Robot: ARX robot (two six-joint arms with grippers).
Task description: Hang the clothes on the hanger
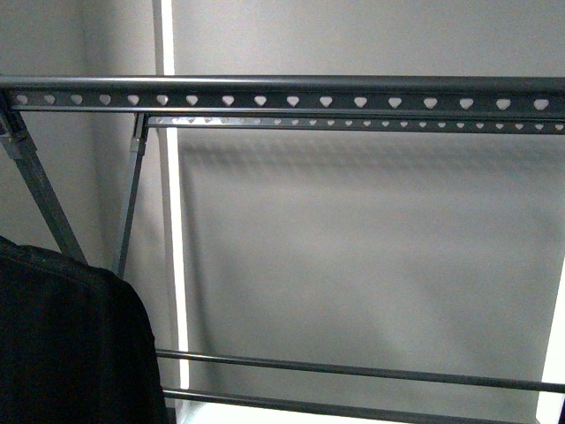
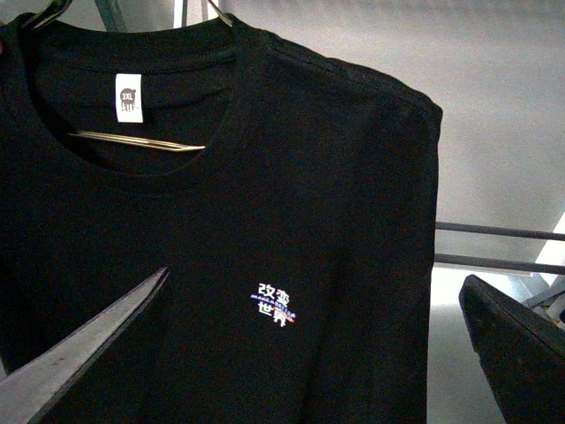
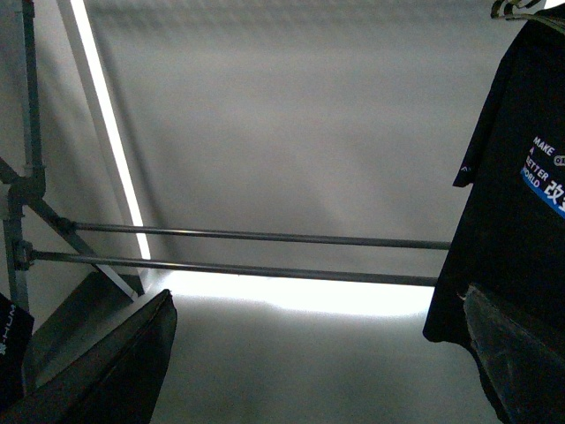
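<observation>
The black T-shirt [image 2: 265, 203] fills the left wrist view. It hangs on a thin wire hanger whose bar [image 2: 137, 141] shows through the collar, beside a white size label [image 2: 129, 95]. Small white Chinese characters [image 2: 276, 303] are printed on the chest. My left gripper [image 2: 314, 278] is open and empty just in front of the shirt, apart from it. In the front view the shirt [image 1: 62, 344] hangs at the lower left, below the grey rack's top rail [image 1: 291, 95] with heart-shaped holes. In the right wrist view a black shirt [image 3: 512, 177] printed "MAKE A BETTER WORLD" hangs beside my open, empty right gripper [image 3: 318, 294].
A second punched rail [image 1: 353, 124] runs behind the top rail. Crossed legs [image 1: 44, 199] stand at the left. Two lower cross bars [image 1: 353, 371] span the rack and also show in the right wrist view [image 3: 265, 237]. A plain grey wall lies behind. Neither arm shows in the front view.
</observation>
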